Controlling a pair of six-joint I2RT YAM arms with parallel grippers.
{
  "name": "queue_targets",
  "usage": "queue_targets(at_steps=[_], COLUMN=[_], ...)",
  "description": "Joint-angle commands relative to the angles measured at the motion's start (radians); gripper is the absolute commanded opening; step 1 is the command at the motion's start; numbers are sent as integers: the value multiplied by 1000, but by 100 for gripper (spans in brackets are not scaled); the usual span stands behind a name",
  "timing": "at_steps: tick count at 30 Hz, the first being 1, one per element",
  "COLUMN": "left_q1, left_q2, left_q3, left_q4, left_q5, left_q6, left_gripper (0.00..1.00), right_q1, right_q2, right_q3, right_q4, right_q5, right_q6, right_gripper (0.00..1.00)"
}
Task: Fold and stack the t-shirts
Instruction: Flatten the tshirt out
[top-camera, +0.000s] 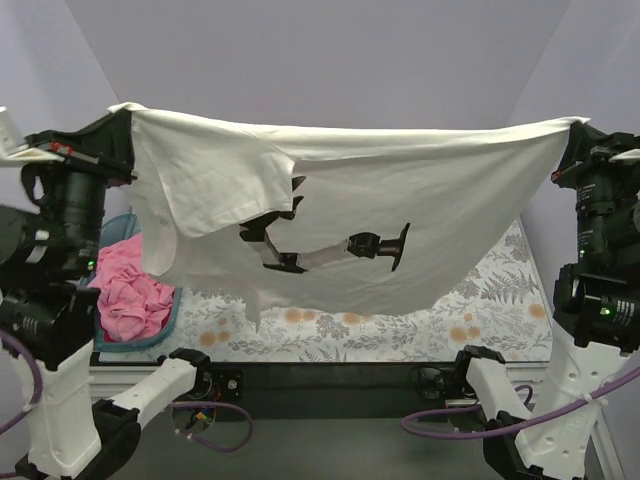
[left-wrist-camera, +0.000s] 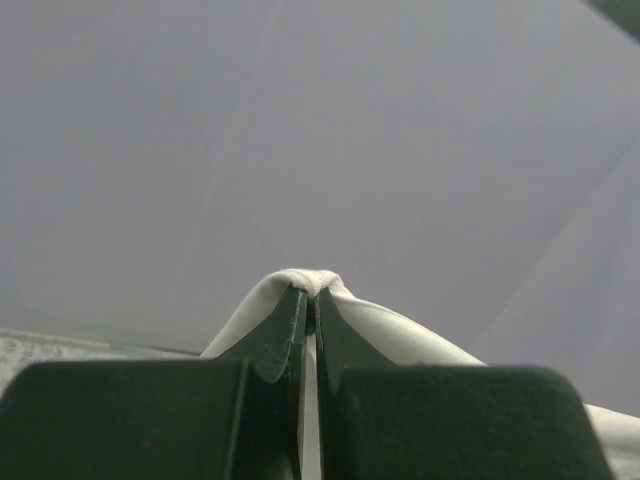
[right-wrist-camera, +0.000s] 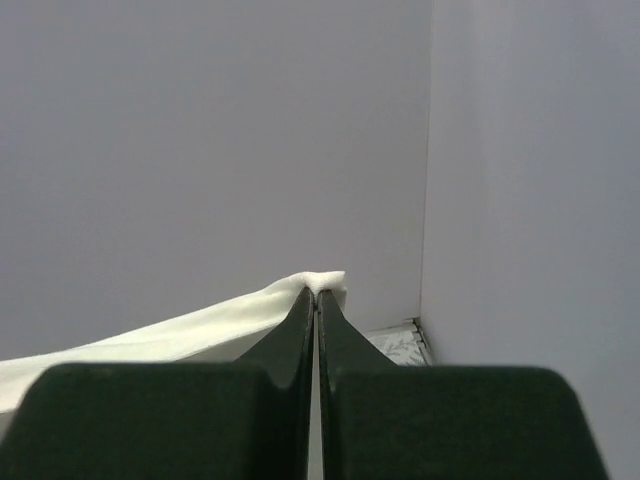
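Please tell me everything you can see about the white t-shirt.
The white t-shirt is soft fabric with a black print near its middle. It hangs spread wide above the table, its top edge stretched between the left gripper and right gripper, both shut on it. One sleeve flops over on the left gripper's side.

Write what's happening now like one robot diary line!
white t-shirt: held up, stretched wide | left gripper: shut on it | right gripper: shut on it | pink t-shirt: bunched in teal basket

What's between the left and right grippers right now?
The white t-shirt spans the whole gap, pinched at its top edge by the left gripper and right gripper, hanging as a sheet. Top external view shows it.
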Motion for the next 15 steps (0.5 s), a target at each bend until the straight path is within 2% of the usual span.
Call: queue_targets(at_steps=[1, 7, 10, 11, 14, 15], left_q1=[8, 11, 27, 42, 68, 76], left_q2=[143, 321, 484, 571, 718, 819], left_q3=[-97, -365, -433, -441, -426, -413], left_q4=[-62, 67, 145, 162, 217, 228], left_q5=[-23, -14, 6, 17, 72, 95], left_q6=[14, -21, -44, -59, -87, -104], left_gripper=[0, 0, 0, 0, 0, 0], right_q1=[0, 0, 0, 0, 0, 0], right_q2=[65, 237, 343, 390, 499, 536], right_q3=[-51, -208, -333, -377, -509, -525], right_q4=[-30, -18, 86, 178, 316, 375], right_q5=[-8, -64, -85, -93, -77, -79], right_q6=[-7, 62, 96, 120, 166, 171], right_gripper=[1, 1, 1, 1, 1, 1])
